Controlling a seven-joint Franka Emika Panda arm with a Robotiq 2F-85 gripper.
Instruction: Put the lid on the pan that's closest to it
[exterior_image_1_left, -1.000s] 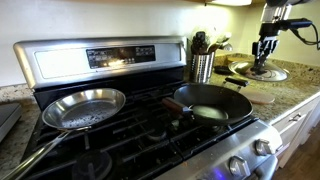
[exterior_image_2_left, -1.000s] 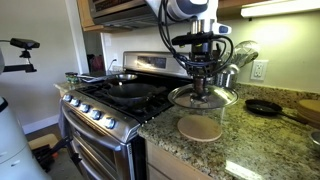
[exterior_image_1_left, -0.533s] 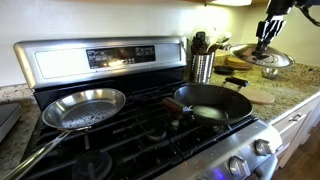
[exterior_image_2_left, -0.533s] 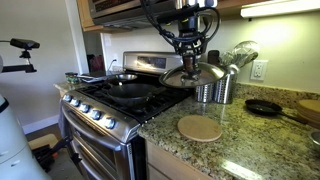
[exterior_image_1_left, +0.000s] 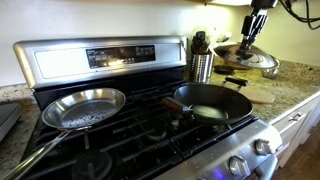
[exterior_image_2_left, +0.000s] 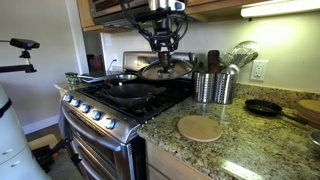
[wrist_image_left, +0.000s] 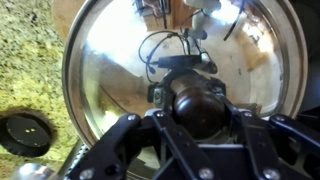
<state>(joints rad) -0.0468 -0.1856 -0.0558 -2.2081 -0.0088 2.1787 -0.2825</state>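
Kitchen with a steel range (exterior_image_1_left: 110, 55) set beside a speckled stone worktop (exterior_image_2_left: 250, 145). All places are given relative to the pan (exterior_image_1_left: 212, 100), the black frying pan with a reddish-brown handle on the burner nearest the worktop, also seen in an exterior view at (exterior_image_2_left: 125, 90).

The tool (exterior_image_1_left: 249, 40) is clenched on the central knob of the lid (exterior_image_1_left: 250, 60). In the wrist view its fingers close on that knob (wrist_image_left: 195, 100), with the domed steel and metal rim (wrist_image_left: 110, 70) spread beneath. The lid hangs in the air, roughly level and touching nothing. It is higher than the pan and off to the pan's worktop side, near the steel utensil holder (exterior_image_1_left: 202, 67). From the opposite angle the lid (exterior_image_2_left: 165, 70) appears between the pan and the holder (exterior_image_2_left: 212, 88), under the tool (exterior_image_2_left: 163, 57). Its exact offset from the pan cannot be fixed.

A silver frying pan (exterior_image_1_left: 82, 108) lies on the pan's far side from the lid. A round wooden board (exterior_image_2_left: 200, 128) lies bare on the worktop in front of the holder.

Progress, as judged: the grasp and lift are done and the carry is partway. Left to do are centring the lid over the pan, lowering it until rim meets rim, and letting go.
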